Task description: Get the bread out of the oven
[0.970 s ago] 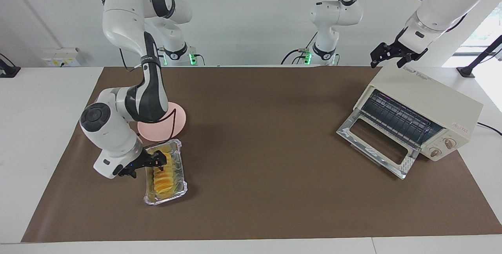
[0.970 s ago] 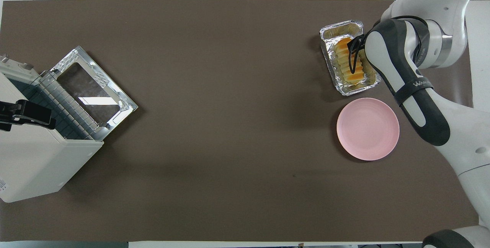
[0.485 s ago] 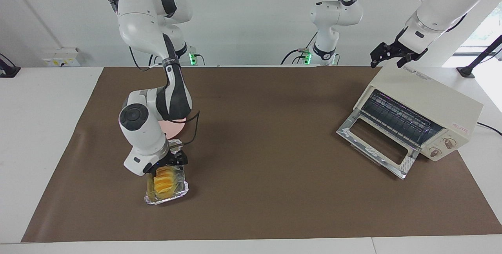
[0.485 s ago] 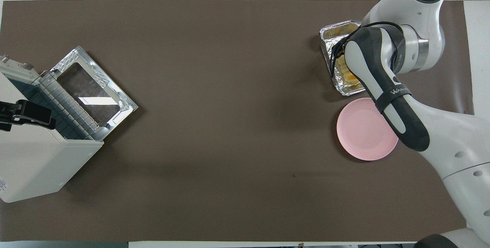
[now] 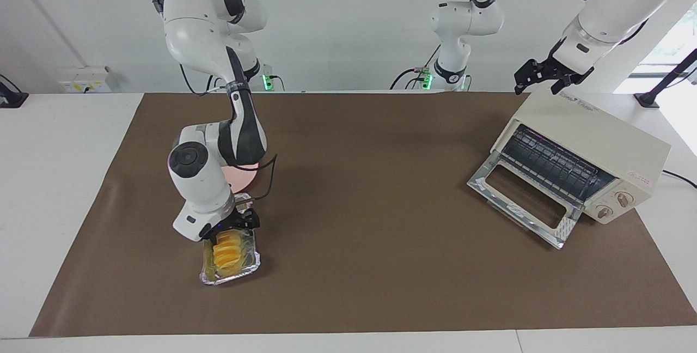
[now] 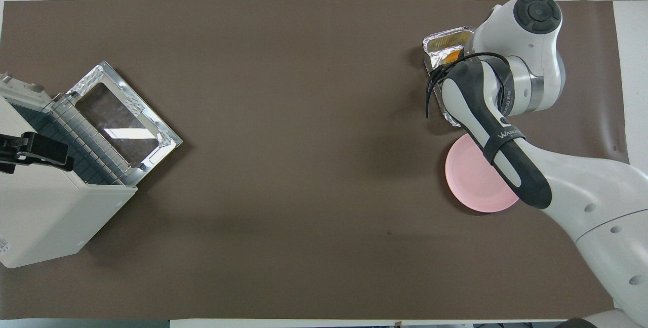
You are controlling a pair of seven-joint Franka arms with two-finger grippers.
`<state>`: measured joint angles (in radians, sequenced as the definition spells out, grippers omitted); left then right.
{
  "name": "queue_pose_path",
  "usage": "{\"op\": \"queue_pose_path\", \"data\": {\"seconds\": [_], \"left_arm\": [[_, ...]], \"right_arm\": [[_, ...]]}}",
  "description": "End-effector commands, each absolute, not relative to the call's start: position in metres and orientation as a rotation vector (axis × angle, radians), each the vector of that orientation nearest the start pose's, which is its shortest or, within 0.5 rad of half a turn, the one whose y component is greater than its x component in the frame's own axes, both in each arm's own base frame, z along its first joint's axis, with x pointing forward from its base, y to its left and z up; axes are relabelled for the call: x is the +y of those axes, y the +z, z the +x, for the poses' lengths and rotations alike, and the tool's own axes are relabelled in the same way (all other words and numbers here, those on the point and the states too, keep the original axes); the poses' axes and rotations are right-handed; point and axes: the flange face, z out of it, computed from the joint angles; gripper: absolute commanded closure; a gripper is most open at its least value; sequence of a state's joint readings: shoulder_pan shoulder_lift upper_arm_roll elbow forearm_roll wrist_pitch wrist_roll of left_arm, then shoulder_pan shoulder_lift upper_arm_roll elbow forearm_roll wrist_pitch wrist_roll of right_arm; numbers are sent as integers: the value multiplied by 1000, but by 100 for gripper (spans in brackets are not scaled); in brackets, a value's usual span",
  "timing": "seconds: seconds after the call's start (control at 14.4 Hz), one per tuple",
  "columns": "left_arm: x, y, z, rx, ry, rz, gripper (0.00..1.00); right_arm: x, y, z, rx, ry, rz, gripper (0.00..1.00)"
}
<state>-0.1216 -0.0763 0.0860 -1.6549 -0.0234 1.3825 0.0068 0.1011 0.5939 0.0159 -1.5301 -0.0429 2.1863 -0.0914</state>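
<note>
At the right arm's end of the table, the bread (image 5: 227,250) sits in a foil tray (image 5: 240,273) – the right gripper (image 5: 235,223) hangs over it, jaws wide. Left gripper (image 5: 546,77) waits over the oven (image 5: 599,140) – also wide

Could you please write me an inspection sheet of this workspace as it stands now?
Surface: brown mat covering the table.
Job's things: bread in a foil tray, out of the oven; the oven door is down.
Clutter: pink plate beside the tray, nearer to the robots.
Grippers: right gripper over the bread, open; left gripper open, waiting over the oven's top.
Cables: black cable leaving the oven.
Surroundings: white wall; wall socket.
</note>
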Motion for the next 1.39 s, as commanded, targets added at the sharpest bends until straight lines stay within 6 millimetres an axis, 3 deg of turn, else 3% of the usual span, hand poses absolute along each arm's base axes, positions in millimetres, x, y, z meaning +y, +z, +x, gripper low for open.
{"op": "queue_pose_path", "data": {"seconds": [0.0, 0.07, 0.14, 0.21, 0.28, 0.35, 0.76, 0.9, 1.11, 1.32], "left_arm": [[-17, 615, 502, 54, 282, -3149, 0], [-17, 615, 502, 54, 282, -3149, 0], [-17, 615, 502, 54, 282, -3149, 0], [-17, 615, 502, 54, 282, -3149, 0], [-17, 615, 502, 54, 282, -3149, 0], [-17, 615, 502, 54, 282, -3149, 0], [-17, 615, 502, 54, 282, -3149, 0], [-17, 615, 502, 54, 282, -3149, 0], [-16, 615, 503, 52, 282, -3149, 0], [-16, 615, 503, 52, 282, -3149, 0]], "right_arm": [[76, 310, 694, -343, -148, -3158, 0], [77, 312, 694, -326, -163, -3158, 4], [76, 311, 693, -324, -158, -3158, 16], [77, 310, 692, -328, -156, -3157, 43], [75, 310, 692, -330, -148, -3158, 83], [71, 311, 692, -336, -141, -3160, 100], [61, 326, 695, -388, -70, -3157, 100], [60, 345, 692, -388, -46, -3160, 100], [60, 388, 674, -381, 25, -3162, 100], [49, 426, 646, -373, 101, -3162, 100]]}}
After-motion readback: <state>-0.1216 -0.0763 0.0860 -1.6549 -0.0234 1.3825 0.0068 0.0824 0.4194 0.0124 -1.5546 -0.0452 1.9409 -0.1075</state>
